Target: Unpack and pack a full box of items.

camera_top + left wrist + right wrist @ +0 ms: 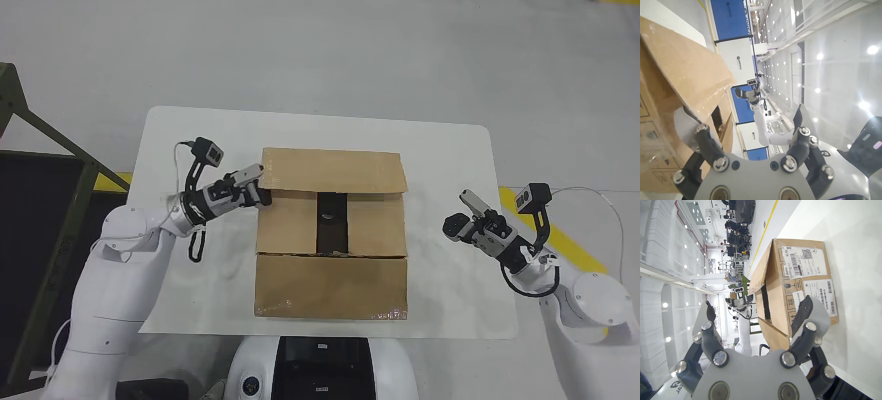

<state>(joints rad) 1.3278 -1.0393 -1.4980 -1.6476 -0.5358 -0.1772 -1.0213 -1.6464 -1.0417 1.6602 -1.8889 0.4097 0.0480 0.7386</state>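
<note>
A brown cardboard box [331,285] stands in the middle of the white table [440,150]. Its top flaps are partly parted, leaving a dark gap [332,222] down the centre. My left gripper [256,192] is open at the box's left side. In the left wrist view one finger [684,121] lies under the edge of a raised flap [689,75], and the other finger [800,117] is in free air. My right gripper [466,224] is open to the right of the box and apart from it. It faces the labelled side [804,275], with nothing between its fingers [806,311].
Bare table lies on both sides of the box and behind it. A dark bench with a green frame [40,200] stands off the table's left edge. A yellow floor line [565,238] runs past the right edge.
</note>
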